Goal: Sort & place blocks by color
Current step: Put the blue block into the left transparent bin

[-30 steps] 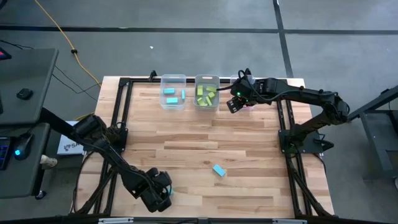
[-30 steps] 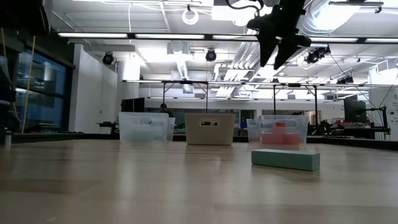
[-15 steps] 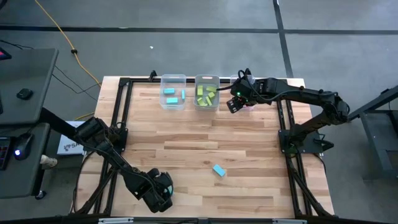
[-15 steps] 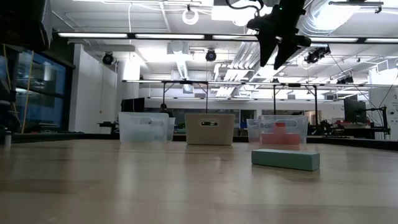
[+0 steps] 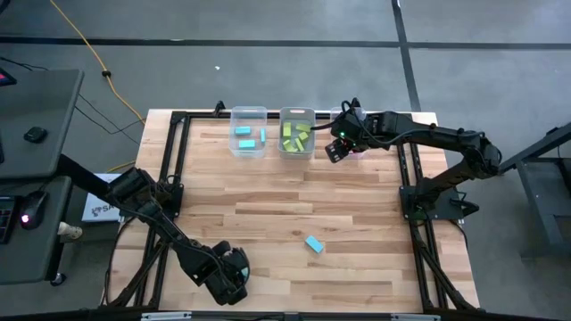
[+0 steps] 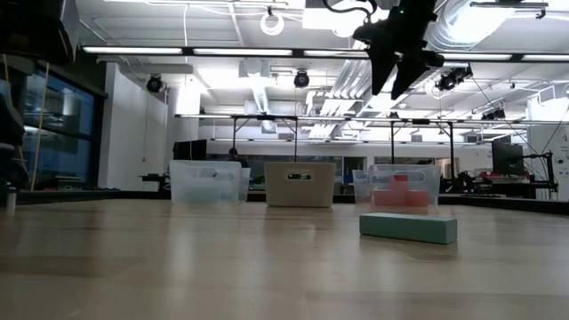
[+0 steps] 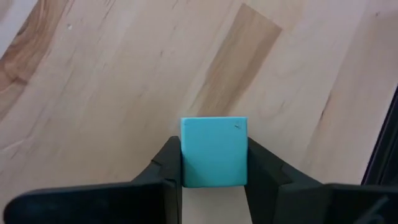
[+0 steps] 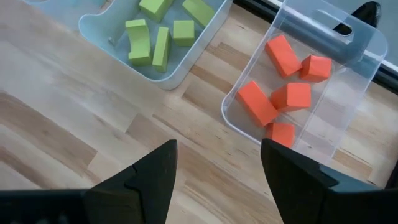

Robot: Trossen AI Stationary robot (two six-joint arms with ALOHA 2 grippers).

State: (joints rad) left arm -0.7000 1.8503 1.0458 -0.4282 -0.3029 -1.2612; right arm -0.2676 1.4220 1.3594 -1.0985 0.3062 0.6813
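Note:
A light blue cube (image 7: pixel 214 152) sits between the fingers of my left gripper (image 5: pixel 235 278), near the table's front edge on the left, and the gripper is shut on it. A light blue bar (image 5: pixel 313 243) lies flat on the table right of it and also shows in the low view (image 6: pixel 408 228). My right gripper (image 5: pixel 340 147) hangs open and holds nothing. It is above the table at the far side, between the green blocks' bin (image 8: pixel 155 37) and the red-orange blocks' bin (image 8: pixel 298 93). My left gripper pinches the blue cube by two opposite side faces (image 7: pixel 184 163), one finger on each. The cube's top face shows between the fingers. Whether the cube rests on the wood or is clear of it, I cannot tell.
Three clear bins stand in a row at the far edge: one with blue blocks (image 5: pixel 249 132), one with green blocks (image 5: pixel 296 132), one with red-orange blocks (image 5: pixel 346 114) partly under my right arm. A black frame (image 5: pixel 175 178) runs round the table. Bare wood lies between the bins and the bar.
My left gripper has edged slightly toward the table's near edge. The blue cube showed beside its fingertips in the high view and is now mostly covered by the gripper. My right arm has kept still.

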